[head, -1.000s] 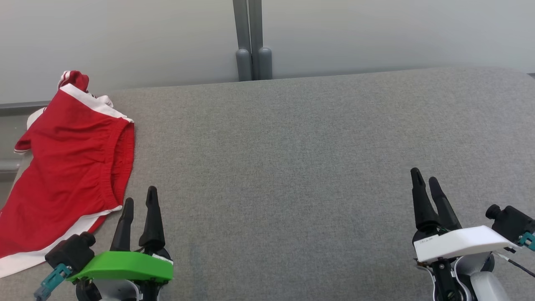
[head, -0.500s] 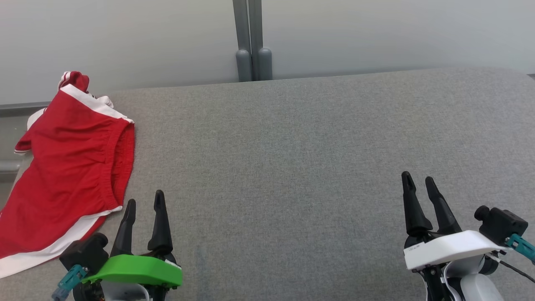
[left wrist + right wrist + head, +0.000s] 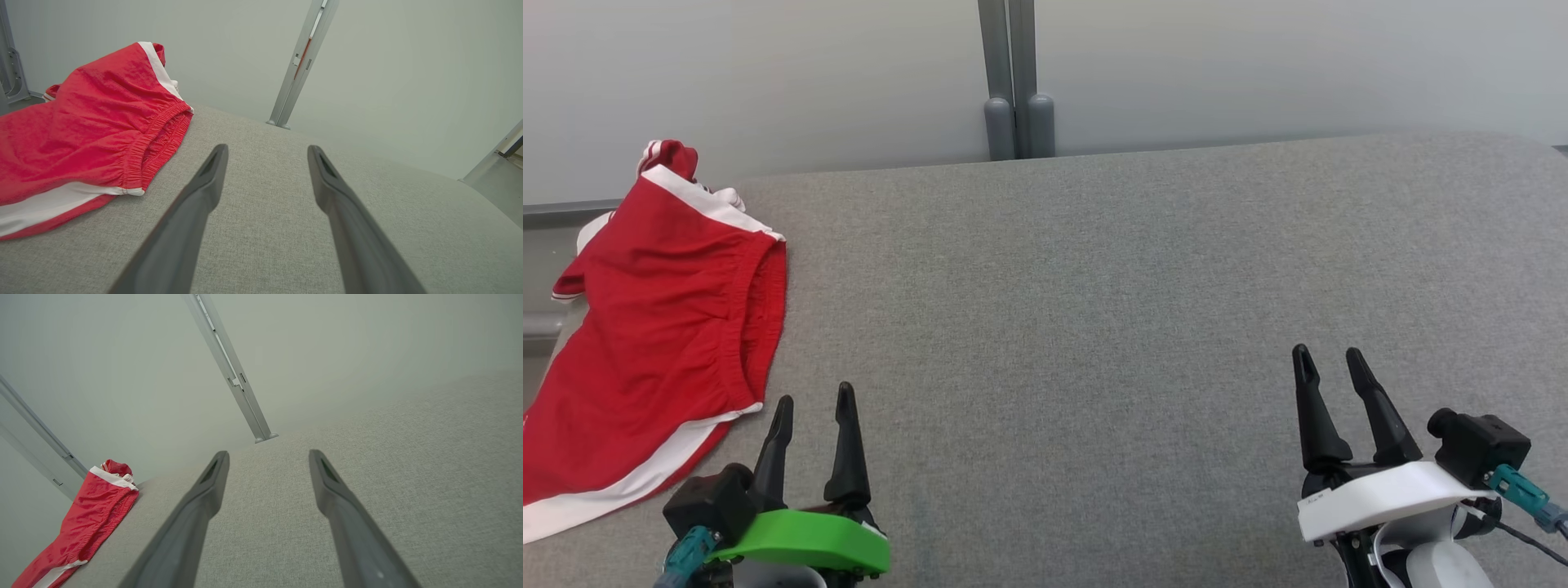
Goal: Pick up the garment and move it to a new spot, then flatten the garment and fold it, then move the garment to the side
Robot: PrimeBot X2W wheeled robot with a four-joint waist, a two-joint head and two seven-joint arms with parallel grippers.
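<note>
1. Lying at the far left of the grey tabletop (image 3: 1094, 286), the red garment (image 3: 654, 343) looks flat and doubled over.
2. The left gripper (image 3: 814, 394) is spread and empty, near the garment but not touching it.
3. The right gripper (image 3: 1327, 353) is likewise spread and empty, well apart. The set-aside step seems done, so the next move calls only for keeping clear.

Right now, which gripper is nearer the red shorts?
The left gripper, the one with the green housing: its open fingers sit just beside the white-trimmed edge of the red shorts. The right gripper, with the white housing, is far across the grey surface.
</note>
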